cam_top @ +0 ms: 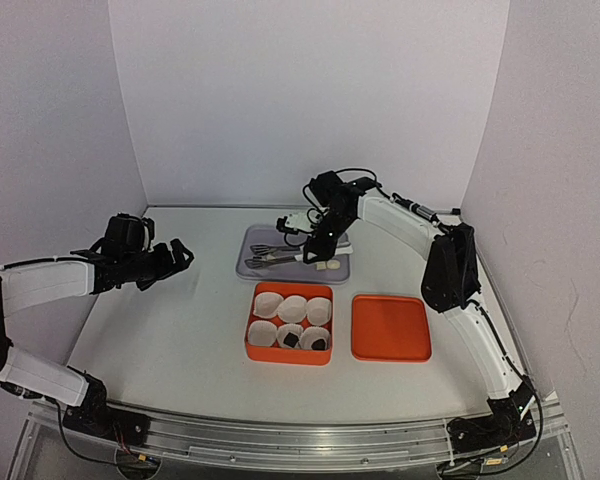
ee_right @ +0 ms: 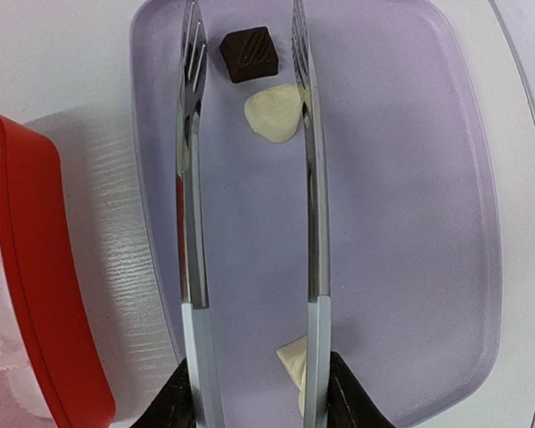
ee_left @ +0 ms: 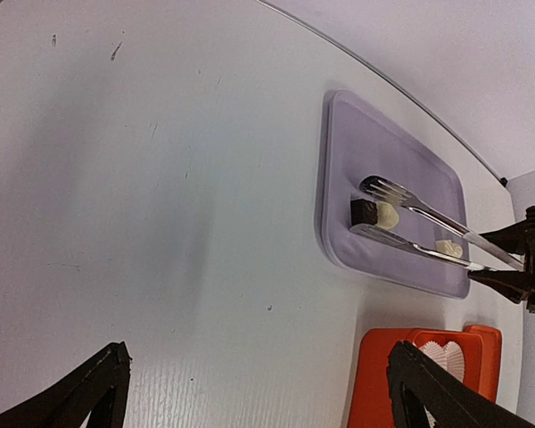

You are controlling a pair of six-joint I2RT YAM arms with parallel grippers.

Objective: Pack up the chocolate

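Observation:
A dark chocolate cube point(ee_right: 249, 53) and a cream lump point(ee_right: 274, 113) lie on the lavender tray point(ee_right: 410, 178), between the tips of the metal tongs point(ee_right: 192, 178). A second cream lump point(ee_right: 293, 364) lies near my right gripper point(ee_right: 259, 397), which is closing on the tongs' arms; the tongs stand open. In the top view the right gripper point(cam_top: 315, 250) is over the tray point(cam_top: 255, 240). Two dark pieces point(cam_top: 291, 341) sit in cups in the orange box point(cam_top: 290, 355). My left gripper point(cam_top: 175, 258) is open and empty, above the table left of the tray.
The orange box holds several white paper cups point(cam_top: 294, 307). The orange square lid point(cam_top: 391, 327) lies flat to its right. The left wrist view shows the tray point(ee_left: 374, 143), the tongs point(ee_left: 428, 214) and a corner of the box point(ee_left: 383, 374).

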